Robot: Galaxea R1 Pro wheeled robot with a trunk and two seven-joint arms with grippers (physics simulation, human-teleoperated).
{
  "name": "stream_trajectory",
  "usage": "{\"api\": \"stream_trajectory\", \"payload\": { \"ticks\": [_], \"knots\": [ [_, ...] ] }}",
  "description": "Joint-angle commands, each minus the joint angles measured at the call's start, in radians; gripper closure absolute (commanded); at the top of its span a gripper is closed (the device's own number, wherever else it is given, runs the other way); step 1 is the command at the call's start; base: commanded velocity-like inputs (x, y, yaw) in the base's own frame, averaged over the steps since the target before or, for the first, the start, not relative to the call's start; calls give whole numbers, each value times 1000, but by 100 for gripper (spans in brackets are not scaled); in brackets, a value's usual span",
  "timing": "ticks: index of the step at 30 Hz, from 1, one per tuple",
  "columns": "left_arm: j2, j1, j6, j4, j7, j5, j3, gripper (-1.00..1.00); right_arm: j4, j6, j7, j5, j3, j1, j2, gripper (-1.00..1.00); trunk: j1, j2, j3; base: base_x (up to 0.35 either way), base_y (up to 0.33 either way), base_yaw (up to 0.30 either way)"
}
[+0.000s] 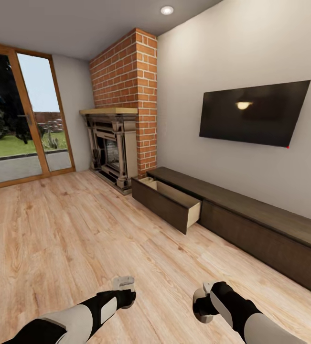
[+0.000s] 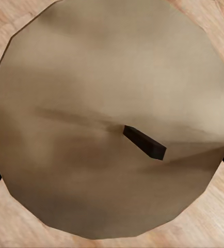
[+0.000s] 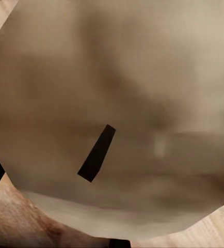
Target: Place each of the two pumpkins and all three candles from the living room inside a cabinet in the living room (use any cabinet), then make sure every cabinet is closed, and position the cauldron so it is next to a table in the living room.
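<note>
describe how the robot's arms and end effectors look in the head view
Both arms have glossy black segments with white-grey shell panels. The left end effector is pale grey on a black wrist; the right end effector is black with a pale grey tip. No cables or markings show.

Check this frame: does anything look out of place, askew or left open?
One thing: the cabinet has its drawer nearest the fireplace pulled out over the floor, while the other fronts sit flush. Each wrist view shows a candle's tan top with its dark wick right at the camera. Nothing looks spilled or damaged.
</note>
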State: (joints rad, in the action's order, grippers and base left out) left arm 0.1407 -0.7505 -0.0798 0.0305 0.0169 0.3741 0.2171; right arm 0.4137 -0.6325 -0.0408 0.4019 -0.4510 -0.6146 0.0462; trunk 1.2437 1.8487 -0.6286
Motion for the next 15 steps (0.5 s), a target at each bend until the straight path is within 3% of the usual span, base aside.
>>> {"api": "stream_trajectory", "payload": {
  "ticks": [1, 15],
  "knots": [
    [0, -1, -2, 2, 2, 9, 8, 100, 2, -4, -4, 8, -8, -1, 1, 100, -4, -7, 2, 0, 0, 0],
    [0, -1, -2, 3, 2, 9, 8, 100, 2, -4, -4, 8, -9, -1, 0, 100, -58, -105, 40, 0, 0, 0]
  ]
}}
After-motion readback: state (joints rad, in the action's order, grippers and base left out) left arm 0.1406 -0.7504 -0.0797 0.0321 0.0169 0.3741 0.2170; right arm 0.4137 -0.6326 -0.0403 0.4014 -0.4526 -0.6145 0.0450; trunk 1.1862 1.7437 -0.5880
